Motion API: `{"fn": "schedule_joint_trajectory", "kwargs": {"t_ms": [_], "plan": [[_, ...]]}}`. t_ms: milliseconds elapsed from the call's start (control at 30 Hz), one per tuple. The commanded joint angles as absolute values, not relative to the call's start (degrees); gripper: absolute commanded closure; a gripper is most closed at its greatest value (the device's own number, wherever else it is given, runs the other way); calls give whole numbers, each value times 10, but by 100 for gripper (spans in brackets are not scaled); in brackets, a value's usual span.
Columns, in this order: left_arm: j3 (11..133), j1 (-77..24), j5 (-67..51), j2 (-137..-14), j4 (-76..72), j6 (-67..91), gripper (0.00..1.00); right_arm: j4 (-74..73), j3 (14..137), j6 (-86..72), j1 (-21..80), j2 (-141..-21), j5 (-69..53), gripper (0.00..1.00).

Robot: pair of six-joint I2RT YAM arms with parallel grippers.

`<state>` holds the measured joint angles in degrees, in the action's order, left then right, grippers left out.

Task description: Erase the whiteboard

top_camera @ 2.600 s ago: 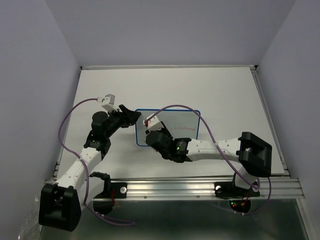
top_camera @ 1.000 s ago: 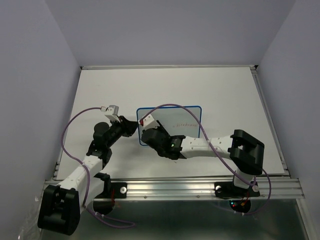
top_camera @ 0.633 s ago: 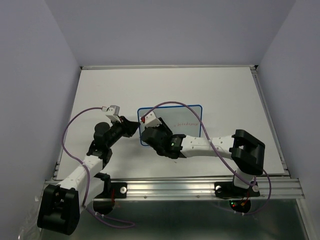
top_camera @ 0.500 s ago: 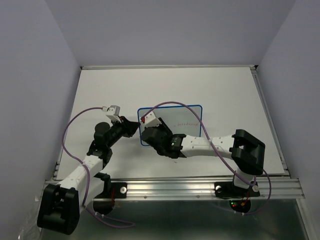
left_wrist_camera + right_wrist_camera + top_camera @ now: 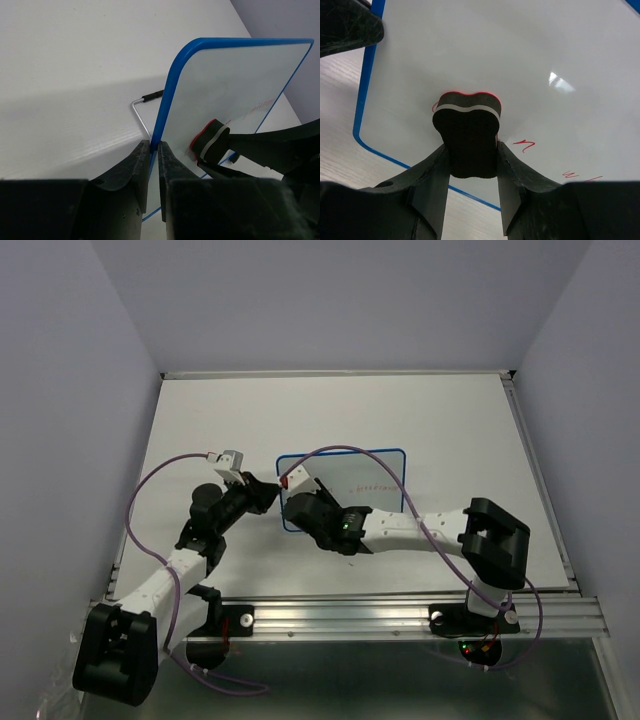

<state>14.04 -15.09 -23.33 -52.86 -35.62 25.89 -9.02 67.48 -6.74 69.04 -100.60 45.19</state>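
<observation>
The whiteboard (image 5: 355, 480), white with a thin blue frame, stands tilted near the table's middle; it also shows in the left wrist view (image 5: 235, 85) and the right wrist view (image 5: 520, 65). My left gripper (image 5: 154, 150) is shut on its left blue edge. My right gripper (image 5: 471, 150) is shut on a black eraser (image 5: 468, 135) with a white and red band, pressed on the board's left part. The eraser also shows in the left wrist view (image 5: 210, 142). Faint red writing (image 5: 525, 145) lies right of the eraser.
A thin wire foot with a black tip (image 5: 147, 97) sticks out behind the board. Purple cables (image 5: 150, 490) loop over both arms. The white table (image 5: 450, 420) ends at a metal rail (image 5: 400, 615) in front and grey walls around.
The right gripper with the eraser has shifted slightly on the board's left part. The left gripper has closed on the board's left edge; the board moved slightly right since the earliest frame.
</observation>
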Motion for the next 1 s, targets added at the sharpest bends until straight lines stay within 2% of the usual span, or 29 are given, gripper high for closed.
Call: {"fn": "schedule_joint_trajectory", "kwargs": {"t_ms": [0,167,433,767,967], "plan": [[160,-167,-269,-530,-376,258,82,-100,677,-94,665,-969,478,99],[160,-170,-266,-532,-375,257,82,-110,665,-121,622,-934,505,99],[168,-178,-265,-546,-376,253,82,-111,657,-122,622,-922,498,99],[174,-194,-266,-558,-375,248,85,-68,635,-113,622,-962,343,99],[172,-195,-265,-553,-376,248,86,-56,633,-98,647,-988,310,99]]}}
